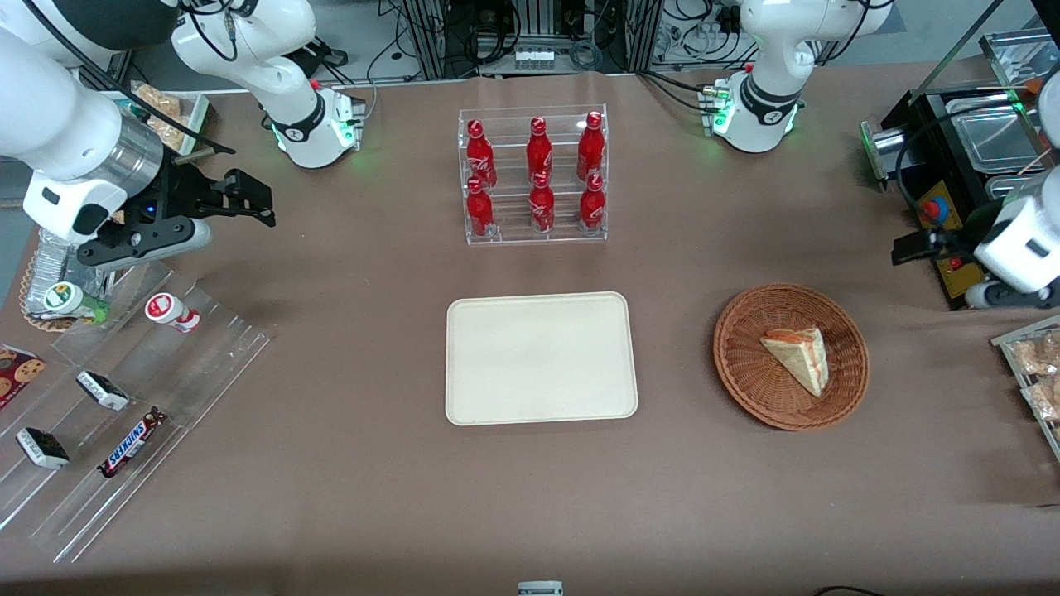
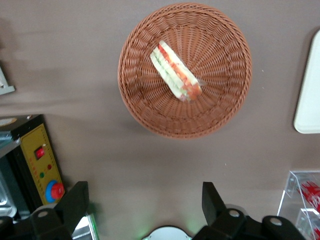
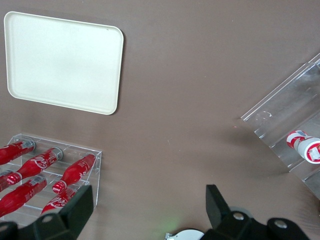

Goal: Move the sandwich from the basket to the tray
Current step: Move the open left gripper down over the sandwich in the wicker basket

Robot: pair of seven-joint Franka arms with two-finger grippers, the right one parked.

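The gripper (image 2: pixel 145 207) hangs above the table, jaws wide apart (holding nothing), clear of the basket (image 2: pixel 225 100).

White arm, black end effector (image 2: pixel 145 210) fingers, silver screws

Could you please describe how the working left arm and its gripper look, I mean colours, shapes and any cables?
The left arm has glossy white rounded shells, and its base shows a green light. Black cables run beside it. The gripper is black, with two wedge-shaped fingers wide apart on a black body with round screw bosses. It hangs above the table beside the basket, which holds the sandwich.
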